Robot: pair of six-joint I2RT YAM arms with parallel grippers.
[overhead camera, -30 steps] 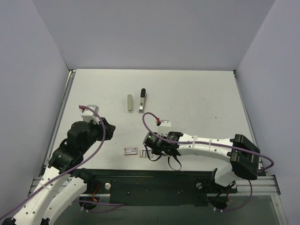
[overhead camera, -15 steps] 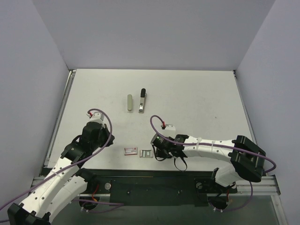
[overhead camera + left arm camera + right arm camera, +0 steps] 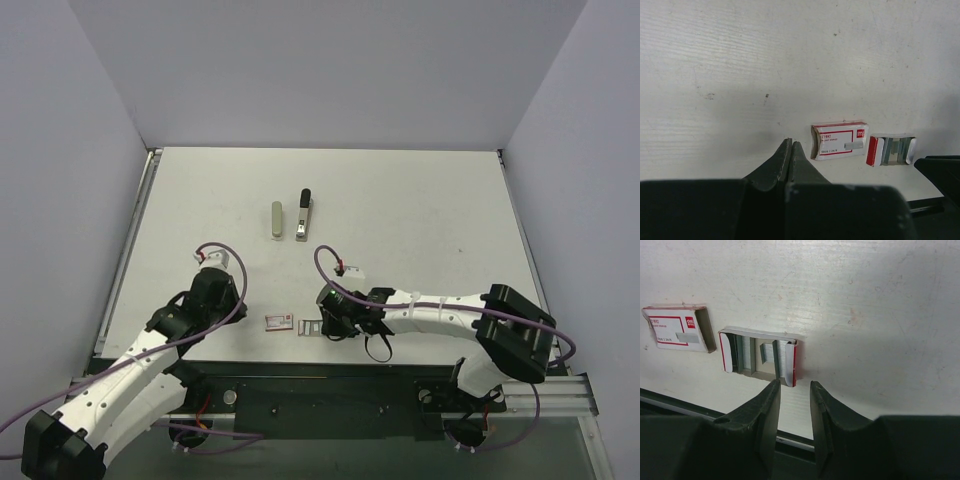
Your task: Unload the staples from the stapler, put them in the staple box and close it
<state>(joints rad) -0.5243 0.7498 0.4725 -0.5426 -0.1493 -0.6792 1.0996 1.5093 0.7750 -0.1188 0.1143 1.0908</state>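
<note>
The stapler [image 3: 304,216], light grey with a black far end, lies in the middle of the table, far from both arms. Any staples inside it are hidden. My left gripper [image 3: 233,298] [image 3: 791,143] is shut with nothing in it, low over the table, left of a white-and-red staple box sleeve [image 3: 278,321] [image 3: 839,140]. My right gripper [image 3: 328,324] [image 3: 795,385] is narrowly open and holds nothing. It hovers at the right end of the open staple tray [image 3: 312,326] [image 3: 759,356], which holds grey staple strips [image 3: 784,358].
A plain beige-grey bar [image 3: 277,221] lies just left of the stapler. The sleeve and tray sit close to the table's near edge [image 3: 790,437], by the black base rail [image 3: 330,385]. Grey walls close in the left, back and right sides.
My left gripper has shut, and its arm has swung down and right towards the staple box. The right gripper has shifted slightly by the tray and kept its opening.
</note>
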